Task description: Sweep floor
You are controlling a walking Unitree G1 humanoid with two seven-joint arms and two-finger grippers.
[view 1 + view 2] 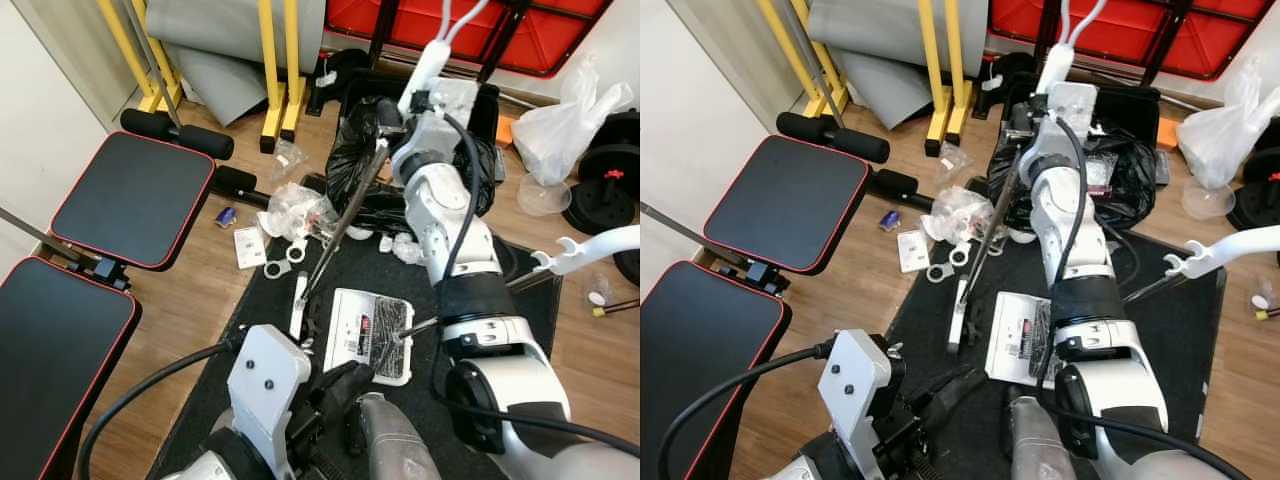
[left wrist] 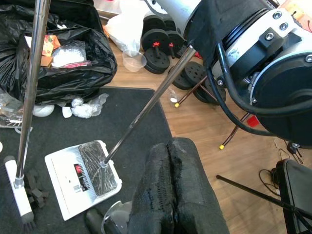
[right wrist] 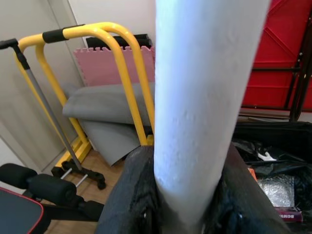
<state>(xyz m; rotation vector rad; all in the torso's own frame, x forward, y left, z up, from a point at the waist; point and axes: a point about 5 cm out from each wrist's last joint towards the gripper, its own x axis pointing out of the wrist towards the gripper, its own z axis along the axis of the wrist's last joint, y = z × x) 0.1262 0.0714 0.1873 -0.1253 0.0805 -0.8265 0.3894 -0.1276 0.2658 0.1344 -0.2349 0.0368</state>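
My right gripper [image 1: 427, 72] reaches forward over the mat and is shut on the white top of the broom handle [image 3: 195, 97]. The broom's metal shaft [image 1: 345, 215] slants down to its white head [image 1: 299, 300] on the black mat, beside scattered litter. A white dustpan [image 1: 365, 335] with a dark panel lies flat on the mat. Its metal handle [image 2: 146, 105] rises to the right and ends in a white grip [image 1: 600, 245]. Low in front of me, my left gripper [image 2: 169, 146] hangs with its black fingers pressed together and nothing between them.
A black trash bag [image 1: 355, 150] full of rubbish stands behind the broom. Crumpled plastic [image 1: 295, 205] and paper [image 1: 250, 246] lie on the wood floor. A weight bench [image 1: 135, 195] is on the left, yellow frames [image 1: 270, 70] behind, and weights [image 1: 605, 185] and a white bag [image 1: 570, 125] on the right.
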